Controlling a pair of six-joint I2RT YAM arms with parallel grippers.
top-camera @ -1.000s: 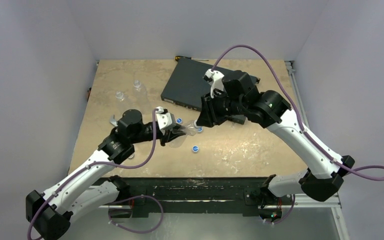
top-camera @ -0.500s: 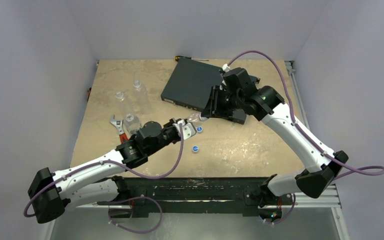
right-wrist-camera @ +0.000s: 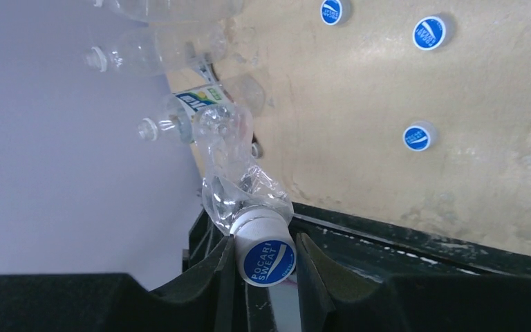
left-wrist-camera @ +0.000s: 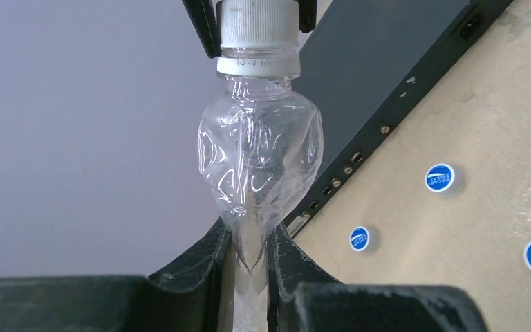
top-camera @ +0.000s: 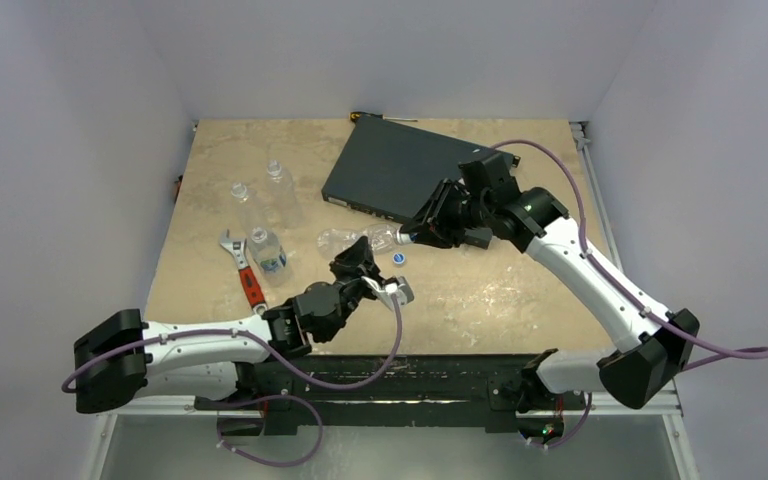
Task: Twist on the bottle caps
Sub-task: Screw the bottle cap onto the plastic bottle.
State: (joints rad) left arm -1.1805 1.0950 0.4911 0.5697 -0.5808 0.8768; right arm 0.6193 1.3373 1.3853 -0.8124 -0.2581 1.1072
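While the left gripper point(left-wrist-camera: 249, 243) pinches the flattened middle of the crumpled bottle point(left-wrist-camera: 259, 149), the bottle stretches between both arms near the black box point(left-wrist-camera: 387, 62), and the right gripper point(right-wrist-camera: 264, 242) clamps its cap point(right-wrist-camera: 268, 261).

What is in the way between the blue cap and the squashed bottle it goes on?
Nothing visible. The small round blue-and-white plastic cap already sits on the neck of the crumpled clear plastic bottle, pinched in the jaws of the right gripper. The left gripper squeezes the bottle's flattened middle.
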